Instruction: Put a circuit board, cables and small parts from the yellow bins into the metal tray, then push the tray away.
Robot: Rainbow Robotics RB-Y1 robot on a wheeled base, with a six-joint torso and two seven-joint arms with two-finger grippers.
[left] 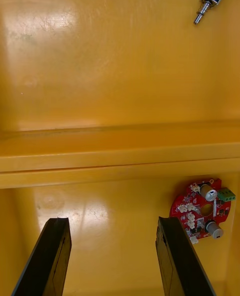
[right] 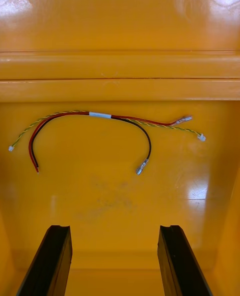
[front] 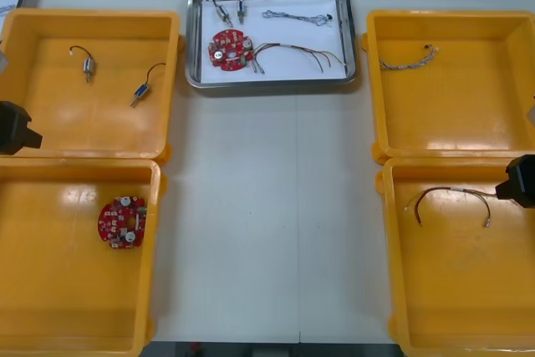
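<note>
Right pincer [right: 115, 228], fingers spread wide, over a yellow bin [right: 120, 196]. Just ahead of it: red and yellow cable [right: 100, 114], limp, light, liable to snag; best pinched at the white sleeve binding the strands. Left pincer [left: 112, 221], equally spread. Just beside it: round red circuit board [left: 202, 216], stiff, flat, probably fragile at the components; best taken by the rim. Well beyond both: metal tray [front: 276, 81], loaded already.

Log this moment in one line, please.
tray: far edge, holds circuit board, cables, small metal parts | left gripper: open, near-left bin | right gripper: open over red and yellow cable
</note>
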